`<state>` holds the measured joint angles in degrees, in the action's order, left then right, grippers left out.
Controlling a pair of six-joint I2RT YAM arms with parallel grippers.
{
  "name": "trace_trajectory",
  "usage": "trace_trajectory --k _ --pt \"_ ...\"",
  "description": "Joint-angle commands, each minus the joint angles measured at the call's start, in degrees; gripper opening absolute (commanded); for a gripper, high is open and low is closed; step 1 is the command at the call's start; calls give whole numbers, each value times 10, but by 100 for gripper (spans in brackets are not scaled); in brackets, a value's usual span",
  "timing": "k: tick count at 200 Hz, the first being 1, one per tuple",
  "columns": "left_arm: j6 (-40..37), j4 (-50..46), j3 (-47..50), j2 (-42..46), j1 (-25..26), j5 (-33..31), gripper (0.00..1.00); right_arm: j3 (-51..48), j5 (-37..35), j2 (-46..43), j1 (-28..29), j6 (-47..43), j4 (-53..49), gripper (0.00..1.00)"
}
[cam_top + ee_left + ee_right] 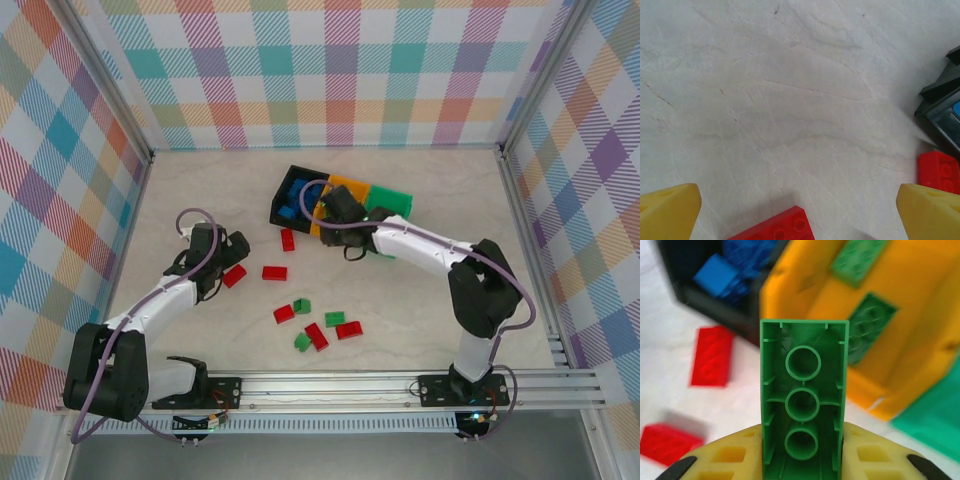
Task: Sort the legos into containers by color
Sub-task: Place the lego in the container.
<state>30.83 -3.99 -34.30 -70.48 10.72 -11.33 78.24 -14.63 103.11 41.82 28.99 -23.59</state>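
Green and showing its hollow underside, 1 lego brick (pixel 804 405) is pinched between the right gripper's (pixel 802 457) yellow fingers (pixel 730 455) beside the orange bin (pixel 920 340) holding 2 green bricks (pixel 870 332), while the left gripper (pixel 797 195) hangs wide open over red bricks (pixel 775 227) on the table (pixel 790 100).

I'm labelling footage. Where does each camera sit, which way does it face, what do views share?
Top external: above and behind the bases, looking down on the marbled table; both arms, left gripper, right gripper show.
Left wrist: on that wrist, looking down at the table past wide-apart yellow fingertips.
Right wrist: on its wrist, facing the orange plastic bin; yellow fingers clamp a green studded brick.
Shared: top and right wrist views show the black plastic bin of blue bricks.
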Motion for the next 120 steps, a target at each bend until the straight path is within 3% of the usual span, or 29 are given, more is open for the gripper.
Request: trace_trajectory --k 1,22,34,68,120 --pt "-2 3 -10 -4 -8 5 100 52 -23 27 -11 -37 -12 35" --pt "-2 2 -13 -3 -8 7 100 123 -36 68 -23 -56 -64 56" --pt "-3 2 -13 -2 -8 12 100 135 -37 74 -22 -67 -69 63" --pt "-3 0 -13 1 -8 13 100 80 -2 42 -11 -69 -48 66" --pt "1 5 -8 -3 -8 8 100 3 -30 -5 110 -117 -90 67"
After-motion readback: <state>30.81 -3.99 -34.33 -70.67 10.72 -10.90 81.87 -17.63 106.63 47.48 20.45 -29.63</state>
